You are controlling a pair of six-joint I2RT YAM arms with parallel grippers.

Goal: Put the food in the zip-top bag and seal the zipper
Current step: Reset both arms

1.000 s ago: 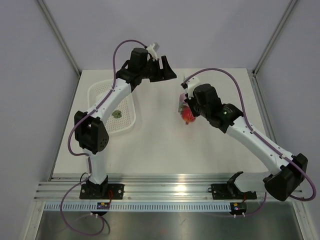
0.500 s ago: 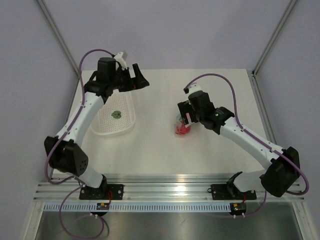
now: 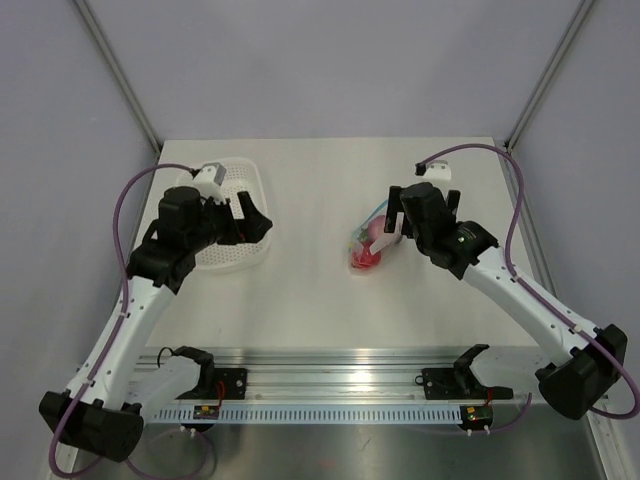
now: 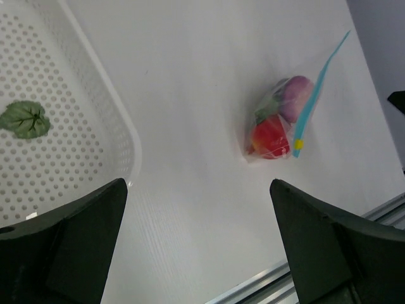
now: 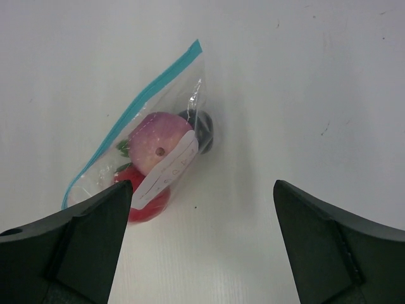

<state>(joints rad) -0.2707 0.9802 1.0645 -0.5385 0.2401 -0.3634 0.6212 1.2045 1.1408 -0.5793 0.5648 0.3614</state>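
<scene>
left tool (image 4: 197, 187): your jaws stand spread wide with nothing between them, nothing held.
right tool (image 5: 201, 190): yours is spread wide too and empty, hanging above the worktop (image 5: 304, 95).
zip-top bag (image 5: 178, 95): it lies flat on the worktop just ahead of your right tool, in the gap line of the jaws but nearer the left finger in the wrist view. Neither finger touches it.
zipper (image 5: 136, 104): light blue strip along the bag edge on the left-finger side of your right tool. Can't tell if it's pressed shut.
food in bag: pink piece (image 5: 158, 142) in the middle. The red piece (image 5: 152, 208) touches it on the side nearest your tool and is partly behind a white label (image 5: 166, 170). A dark piece (image 5: 202, 130) sits on the pink one's right side, and a bit of green (image 5: 122, 149) shows beside it.
basket (image 4: 120, 126): white and perforated, below and beside the left finger of your left tool.
green leafy piece (image 4: 24, 119): lies inside the basket, not in the bag.
bag from left tool: well ahead of your jaws, toward the right finger, well apart from the basket.
</scene>
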